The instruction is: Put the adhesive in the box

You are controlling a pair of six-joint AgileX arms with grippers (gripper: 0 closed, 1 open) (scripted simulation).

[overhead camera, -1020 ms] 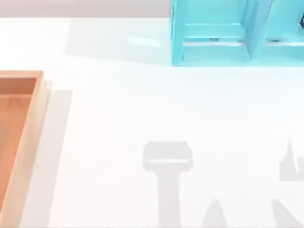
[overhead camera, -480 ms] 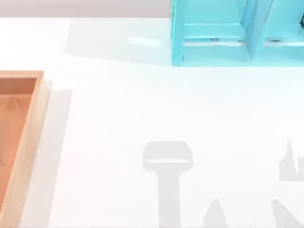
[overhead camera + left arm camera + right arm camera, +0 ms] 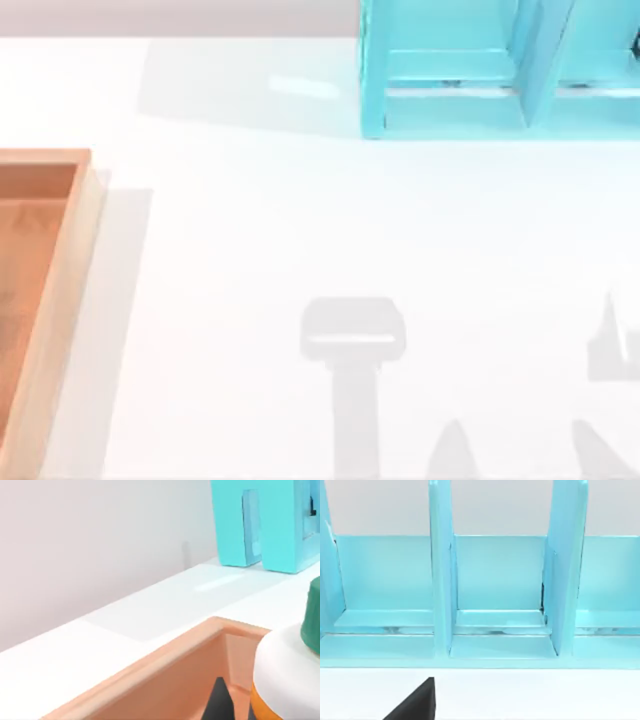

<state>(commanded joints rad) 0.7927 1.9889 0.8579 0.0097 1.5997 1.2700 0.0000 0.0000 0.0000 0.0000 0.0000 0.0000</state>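
Adhesive (image 3: 292, 680) sits close at left claw over the box (image 3: 165, 655) at the surface's left edge; claw state cannot tell; early release risks toppling against the wall.

Colour inventory for your check:

- Box (image 3: 60, 300): pale wood walls, orange-brown floor; in your left wrist view the walls read peach-orange.
- Adhesive (image 3: 287, 680): dark green cap, white shoulders, orange label band starting below them.
- Shelf unit (image 3: 480, 70): turquoise throughout, with lighter streaks along the front edges of its compartments.
- Table (image 3: 300, 220): plain white, carrying soft grey shadows.
- Back wall (image 3: 90, 545): pale grey, unpatterned.
- Left gripper finger (image 3: 217, 702): dark grey, a wedge against the box's orange interior.
- Right gripper finger (image 3: 417, 702): black, against the white table.
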